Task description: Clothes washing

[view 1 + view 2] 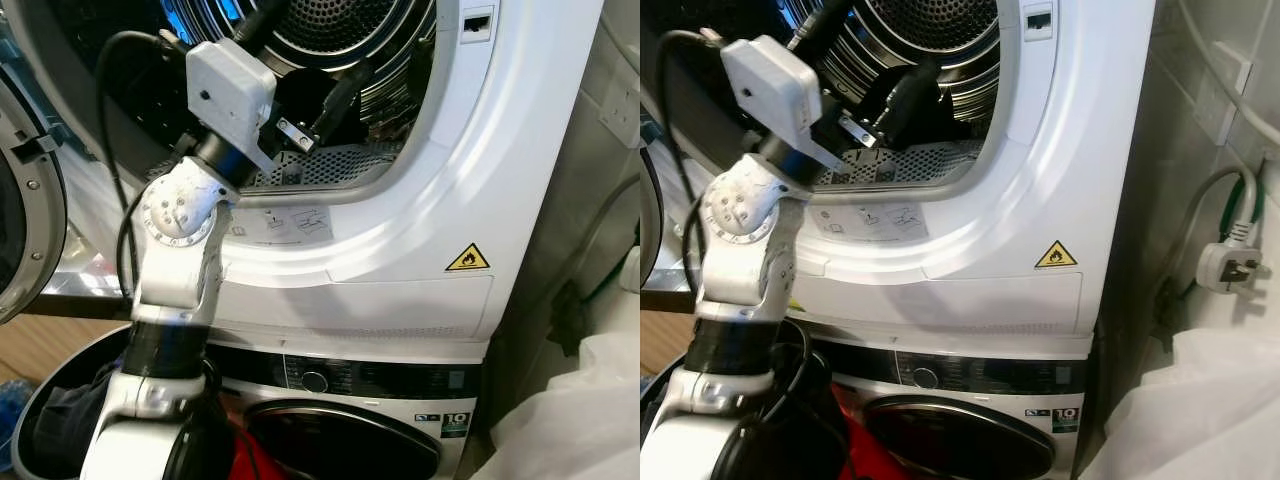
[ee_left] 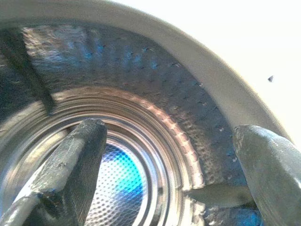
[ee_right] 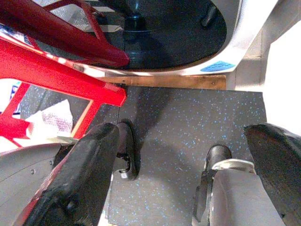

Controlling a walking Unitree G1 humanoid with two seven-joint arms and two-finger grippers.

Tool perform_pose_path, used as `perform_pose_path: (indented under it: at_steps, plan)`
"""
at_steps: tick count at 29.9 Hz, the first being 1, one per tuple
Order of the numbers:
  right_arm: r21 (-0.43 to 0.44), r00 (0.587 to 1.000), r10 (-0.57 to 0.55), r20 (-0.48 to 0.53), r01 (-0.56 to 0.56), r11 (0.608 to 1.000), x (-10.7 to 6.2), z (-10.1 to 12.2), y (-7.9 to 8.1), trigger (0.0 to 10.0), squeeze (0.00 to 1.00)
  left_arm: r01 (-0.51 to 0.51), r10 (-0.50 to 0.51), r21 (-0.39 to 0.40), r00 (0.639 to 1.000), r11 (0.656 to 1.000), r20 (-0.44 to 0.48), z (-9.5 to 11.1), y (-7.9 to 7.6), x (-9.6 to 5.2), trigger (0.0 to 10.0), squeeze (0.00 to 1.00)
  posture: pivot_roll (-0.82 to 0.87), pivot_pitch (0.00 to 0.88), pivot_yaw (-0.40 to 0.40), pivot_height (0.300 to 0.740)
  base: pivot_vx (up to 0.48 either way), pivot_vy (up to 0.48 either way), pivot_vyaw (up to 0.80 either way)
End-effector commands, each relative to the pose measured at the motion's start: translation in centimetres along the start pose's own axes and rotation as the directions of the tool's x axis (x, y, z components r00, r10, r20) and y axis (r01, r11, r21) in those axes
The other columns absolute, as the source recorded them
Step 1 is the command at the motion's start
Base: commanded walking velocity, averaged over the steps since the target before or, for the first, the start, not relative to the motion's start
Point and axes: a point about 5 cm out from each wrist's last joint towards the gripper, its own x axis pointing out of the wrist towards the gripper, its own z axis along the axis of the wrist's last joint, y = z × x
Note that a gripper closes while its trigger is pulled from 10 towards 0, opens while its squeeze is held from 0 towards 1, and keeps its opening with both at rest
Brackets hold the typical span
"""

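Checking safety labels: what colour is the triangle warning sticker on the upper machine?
Yellow warning sticker, black flame; left eye view.

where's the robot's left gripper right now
The left gripper is on the left of the head views, reaching through the round opening of the upper machine into its metal drum, above the perforated lint filter, fingers apart and empty.

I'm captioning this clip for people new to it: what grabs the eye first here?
The left gripper reaches, fingers open, into the steel drum of the upper machine, stacked on a second machine. A yellow flame warning sticker marks the upper front, and a basket of dark clothes sits low at the robot's left.
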Motion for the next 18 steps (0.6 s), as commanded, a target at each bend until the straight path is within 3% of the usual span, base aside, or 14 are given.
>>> perform_pose_path:
  at_steps: [1, 4, 5, 6, 7, 8, 10, 11, 13, 18]
  plan:
    - [-0.004, 1.0, 0.026, -0.004, -0.026, 1.0, -0.1, -0.2, 0.9, 10.0, 0.0, -0.084, 0.086, 0.038, 0.995, 0.996, -0.053, 0.1, 1.2, -1.1, 10.0, 0.0, -0.01, 0.0, 0.191, 0.74, 0.0, 0.0, 0.0]
    - [-0.01, 1.0, 0.028, -0.005, -0.028, 1.0, 0.0, -0.2, 0.9, 10.0, 0.0, -0.098, 0.114, 0.14, 0.987, 0.985, -0.111, 0.0, 1.6, -3.3, 10.0, 0.0, 0.0, 0.0, 0.19, 0.74, 0.0, 0.0, 0.0]
    - [-0.011, 1.0, 0.029, -0.006, -0.029, 1.0, 0.0, -0.2, 0.9, 10.0, 0.0, -0.094, 0.113, 0.149, 0.986, 0.984, -0.123, -0.1, 1.6, -3.7, 10.0, 0.0, 0.01, 0.0, 0.188, 0.74, 0.0, 0.0, 0.0]
    - [-0.013, 0.999, 0.031, -0.007, -0.031, 0.999, -0.1, -0.2, 0.9, 10.0, 0.0, -0.125, 0.151, 0.152, 0.973, 0.98, -0.174, -0.8, 1.6, -5.1, 10.0, 0.0, 0.01, 0.0, 0.183, 0.74, 0.0, 0.0, 0.0]
    - [-0.013, 0.999, 0.031, -0.007, -0.031, 0.999, -0.1, -0.2, 0.9, 10.0, 0.0, -0.125, 0.151, 0.152, 0.973, 0.98, -0.174, -0.8, 1.6, -5.1, 10.0, 0.0, 0.01, 0.0, 0.183, 0.74, 0.0, 0.0, 0.0]
    - [-0.017, 0.999, 0.035, -0.01, -0.035, 0.999, -0.1, -0.3, 1.0, 10.0, 0.0, -0.139, 0.175, 0.167, 0.958, 0.976, -0.226, -1.5, 1.3, -6.7, 10.0, 0.0, 0.02, 0.0, 0.177, 0.74, 0.0, 0.0, 0.0]
    - [-0.022, 0.999, 0.037, -0.01, -0.038, 0.999, -0.1, -0.3, 1.0, 10.0, 0.0, -0.141, 0.191, 0.19, 0.94, 0.972, -0.283, -2.2, 0.7, -8.3, 10.0, 0.0, 0.02, 0.0, 0.171, 0.74, 0.0, 0.0, 0.0]
    - [-0.022, 0.999, 0.037, -0.01, -0.038, 0.999, -0.1, -0.3, 1.0, 10.0, 0.0, -0.141, 0.191, 0.19, 0.94, 0.972, -0.283, -2.2, 0.7, -8.3, 10.0, 0.0, 0.02, 0.0, 0.171, 0.74, 0.0, 0.0, 0.0]
    - [-0.025, 0.999, 0.036, -0.008, -0.037, 0.999, 0.0, -0.1, 0.9, 10.0, 0.0, -0.19, 0.246, 0.187, 0.902, 0.964, -0.353, -3.2, 0.3, -10.4, 10.0, 0.0, 0.02, 0.0, 0.158, 0.74, 0.0, 0.0, 0.0]
    - [-0.033, 1.0, 0.027, 0.001, -0.027, 0.999, 0.1, 0.4, 0.4, 10.0, 0.0, -0.238, 0.309, 0.216, 0.858, 0.947, -0.409, -4.0, -0.2, -12.1, 10.0, 0.0, 0.04, 0.0, 0.131, 0.74, 0.0, 0.0, 0.0]
